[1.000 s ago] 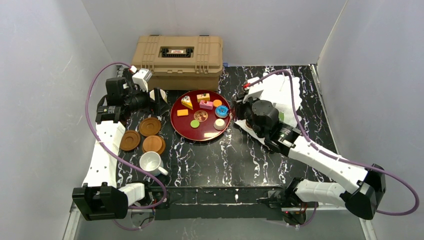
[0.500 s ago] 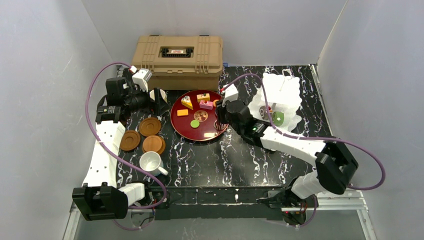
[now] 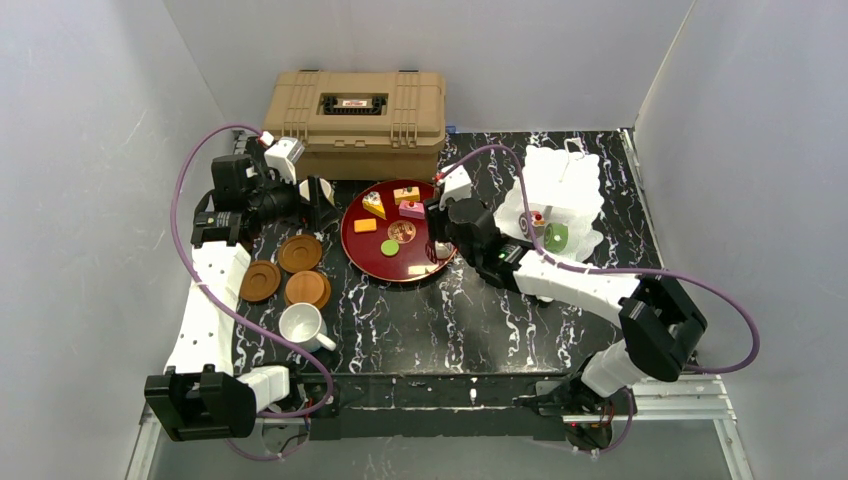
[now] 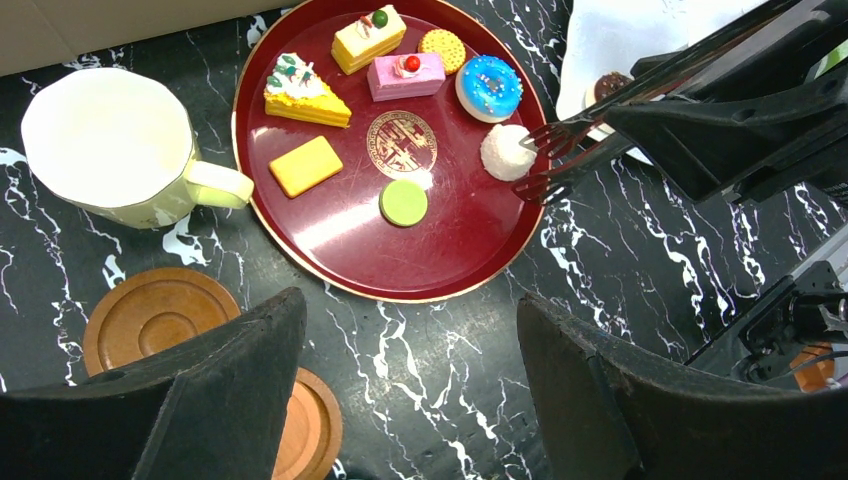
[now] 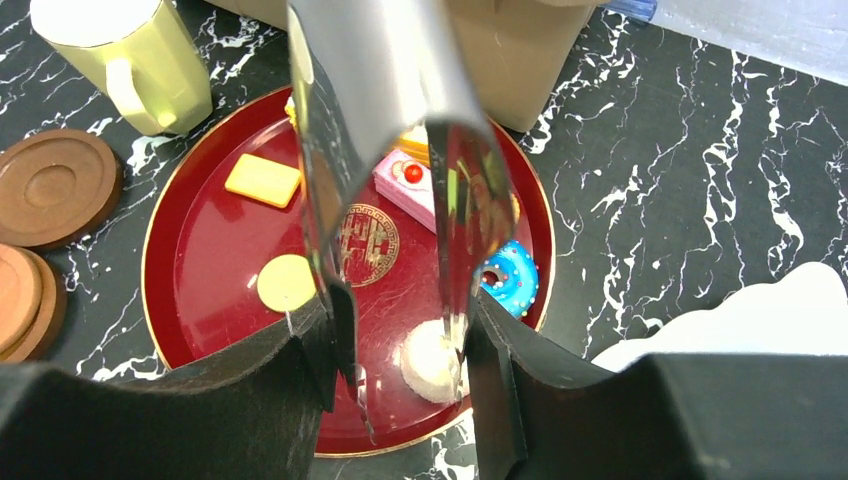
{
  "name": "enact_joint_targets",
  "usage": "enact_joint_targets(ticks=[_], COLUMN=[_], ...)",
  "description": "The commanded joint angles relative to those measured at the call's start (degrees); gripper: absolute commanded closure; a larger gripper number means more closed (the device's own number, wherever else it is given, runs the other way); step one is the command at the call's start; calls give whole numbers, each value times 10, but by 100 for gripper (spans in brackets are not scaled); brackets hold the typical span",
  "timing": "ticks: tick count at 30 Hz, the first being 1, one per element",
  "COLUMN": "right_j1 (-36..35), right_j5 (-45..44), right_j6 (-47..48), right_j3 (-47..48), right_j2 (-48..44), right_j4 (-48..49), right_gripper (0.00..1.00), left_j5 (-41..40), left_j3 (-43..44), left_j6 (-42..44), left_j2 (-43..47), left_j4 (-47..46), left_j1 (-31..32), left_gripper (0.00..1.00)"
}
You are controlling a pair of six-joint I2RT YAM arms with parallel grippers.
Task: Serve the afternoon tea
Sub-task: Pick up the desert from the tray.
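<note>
Metal tongs [image 5: 380, 100] sit between the fingers of my right gripper [image 5: 400, 370], which is shut on them. Their spread tips hang over the dark-red tray [image 3: 352, 250], either side of a white round cake [image 5: 425, 360], and the right tip touches it. A blue doughnut [image 5: 510, 275] lies just beyond. More small cakes lie on the tray. The white tiered stand [image 3: 560, 190] at the right holds a few cakes. My left gripper [image 4: 410, 390] hangs open and empty over the table near the brown saucers [image 3: 300, 253]. The pale-yellow mug [image 4: 100, 145] stands left of the tray, the white mug [image 3: 300, 325] nearer the front.
A tan plastic case [image 3: 355, 110] stands at the back, behind the tray. Four saucers, two of them stacked, are grouped at the left between the tray and the left arm. The right arm stretches across the table from the front right corner to the tray.
My right arm has swung left from the stand to the tray's right side, carrying the tongs. The tongs have spread wider. The left arm has stayed still.
</note>
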State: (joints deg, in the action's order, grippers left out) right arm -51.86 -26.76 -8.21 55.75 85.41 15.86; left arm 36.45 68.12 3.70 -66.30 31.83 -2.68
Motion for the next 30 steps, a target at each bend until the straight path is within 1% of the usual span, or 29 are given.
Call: enact_joint_targets(ticks=[1,10,20,30], right_j1=[1,9,20,21], right_j5=[-20,-35,-17,-7], right_j6=[22,55,20,3], right_j3=[24,44,25,10], right_j2=[-3,8,37,50], right_j4=[41,44,63,58], right_gripper=[46,46,46,46], left_j5=[5,5,1,3], left_j3=[11,16,22,21], left_j6=[6,6,12,12], left_j2=[2,-1,-4,-8], left_j4=[12,13,18,20], left_j1=[0,0,0,-1], left_gripper=[25,25,25,25])
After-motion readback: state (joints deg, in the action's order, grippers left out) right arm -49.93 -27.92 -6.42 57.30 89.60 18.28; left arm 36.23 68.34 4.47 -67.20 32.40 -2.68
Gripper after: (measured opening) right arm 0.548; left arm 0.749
